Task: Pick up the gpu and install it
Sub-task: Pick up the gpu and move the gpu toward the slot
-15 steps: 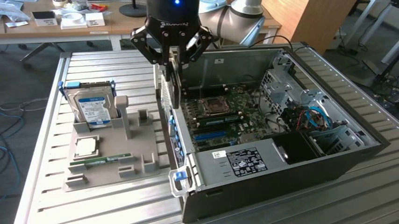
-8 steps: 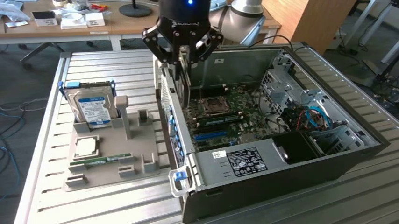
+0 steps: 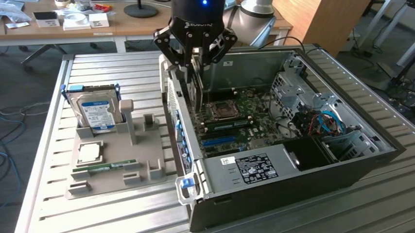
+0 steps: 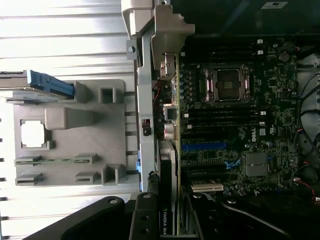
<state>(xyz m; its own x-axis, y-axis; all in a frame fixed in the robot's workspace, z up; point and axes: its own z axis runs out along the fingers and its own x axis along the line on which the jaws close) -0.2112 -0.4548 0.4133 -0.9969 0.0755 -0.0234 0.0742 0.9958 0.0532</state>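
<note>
The gpu [image 3: 200,85] hangs edge-down in my gripper [image 3: 196,62], which is shut on its upper edge. It is over the open computer case [image 3: 311,160], close to the case's rear wall and above the motherboard [image 3: 236,116]. In the wrist view the gpu [image 4: 170,150] shows edge-on, green board with black cooler, and its silver bracket [image 4: 167,30] sits at the far end along the case wall. The gripper [image 4: 170,215] holds the card's near end. The blue slot [image 4: 204,147] lies beside the card; whether the card touches the board is hidden.
A grey fixture tray [image 3: 139,145] stands on the slatted metal table [image 3: 97,213] at the exterior view's left, with a hard drive [image 3: 96,112], a CPU [image 3: 89,153] and a memory stick [image 3: 104,168]. A desk with small items stands behind.
</note>
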